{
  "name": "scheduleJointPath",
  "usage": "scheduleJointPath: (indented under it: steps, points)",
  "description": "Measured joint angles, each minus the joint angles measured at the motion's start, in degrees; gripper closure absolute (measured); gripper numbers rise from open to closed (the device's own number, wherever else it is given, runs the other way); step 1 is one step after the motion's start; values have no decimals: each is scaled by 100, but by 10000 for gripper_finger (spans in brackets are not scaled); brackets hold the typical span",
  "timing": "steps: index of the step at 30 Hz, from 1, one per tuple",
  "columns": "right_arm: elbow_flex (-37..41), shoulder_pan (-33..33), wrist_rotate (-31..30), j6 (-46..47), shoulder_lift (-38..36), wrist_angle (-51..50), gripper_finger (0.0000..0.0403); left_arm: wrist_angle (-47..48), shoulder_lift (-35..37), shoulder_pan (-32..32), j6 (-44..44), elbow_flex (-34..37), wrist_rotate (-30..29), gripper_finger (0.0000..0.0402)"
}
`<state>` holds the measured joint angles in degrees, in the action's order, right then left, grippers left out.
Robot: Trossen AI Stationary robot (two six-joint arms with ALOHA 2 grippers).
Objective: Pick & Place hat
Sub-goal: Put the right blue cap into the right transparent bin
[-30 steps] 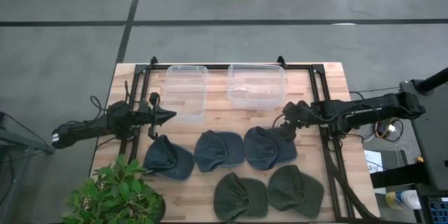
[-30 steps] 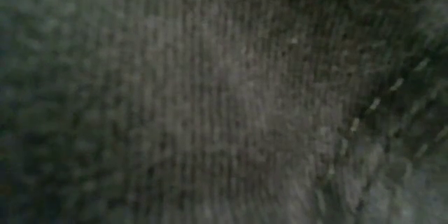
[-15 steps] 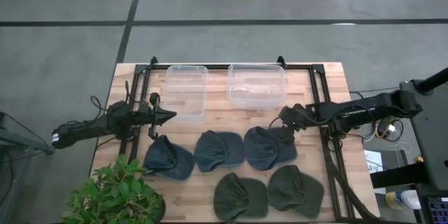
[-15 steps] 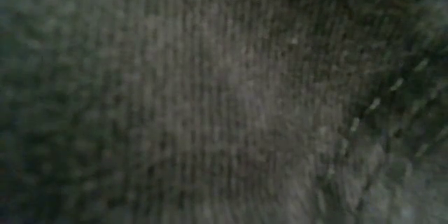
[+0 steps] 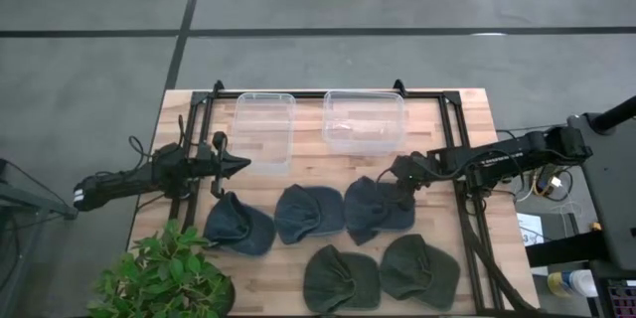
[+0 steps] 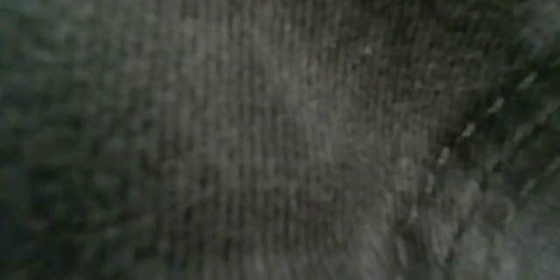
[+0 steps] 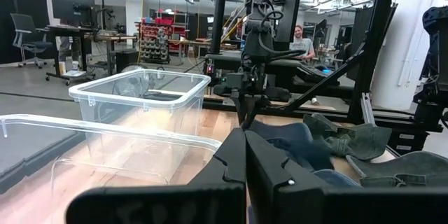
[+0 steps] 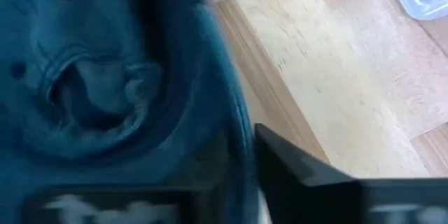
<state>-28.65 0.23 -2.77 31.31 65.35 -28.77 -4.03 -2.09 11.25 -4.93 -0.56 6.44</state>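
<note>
Several hats lie on the wooden table [image 5: 447, 119], blue ones in a row and green ones nearer the front edge. My right gripper [image 5: 396, 181] is at the far right edge of the rightmost blue hat [image 5: 373, 211] and shut on it. The right wrist view shows that hat [image 8: 105, 77] up close. My left gripper [image 5: 241, 164] is shut and holds nothing. It waits at the table's left, beside the left clear bin [image 5: 263, 131]. Dark cloth right in front of the low camera hides everything in the low view. My right gripper pinches the blue hat's far right edge [image 8: 234, 122] between its two fingers. It slants down from the table's right side. The cloth runs down between the dark fingers [image 8: 301, 171], bunched there. The rest of the hat lies on the table.
Two clear bins [image 5: 364, 119] stand at the table's far edge. A black frame [image 5: 467, 209] runs along the table's sides. A potted plant [image 5: 164, 278] stands at the near left corner. Two green hats [image 5: 341, 278] lie near the front.
My right gripper has gone a little toward the table's left edge, onto the blue hat, and its fingers have shut on the hat's edge. The hat's far right part has bunched toward the left. The rest of the hat has shifted a little to the left.
</note>
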Motion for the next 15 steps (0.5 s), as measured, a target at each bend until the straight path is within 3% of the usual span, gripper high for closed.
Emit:
scheduleJointPath:
  steps: [2,9,15]
  points:
    - [-47,2,21,-1,-35,24,380,2,0,1,0,-1,0,402]
    - [-408,2,-18,-28,-319,-199,390,2,0,1,0,0,0,402]
    - [-1077,22,-210,-219,-547,-1130,391,4,0,0,0,0,-1,402]
